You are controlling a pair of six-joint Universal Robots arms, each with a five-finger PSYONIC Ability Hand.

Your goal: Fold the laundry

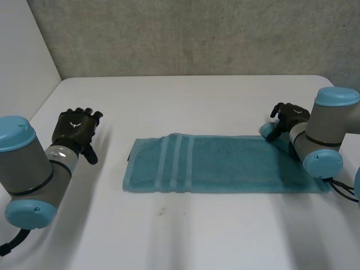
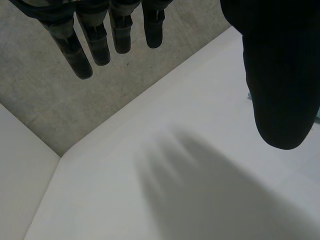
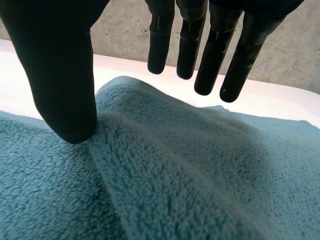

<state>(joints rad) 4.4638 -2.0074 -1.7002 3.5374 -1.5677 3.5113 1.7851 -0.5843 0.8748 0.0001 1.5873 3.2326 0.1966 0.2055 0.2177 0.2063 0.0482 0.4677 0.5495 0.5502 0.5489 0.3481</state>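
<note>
Just beneath right hand (image 3: 62, 75), towel (image 3: 200, 175) corner

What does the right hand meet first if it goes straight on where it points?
Probably the teal towel: the right hand holds straight fingers just over its raised fold, thumb at the cloth. Depth unclear.
</note>
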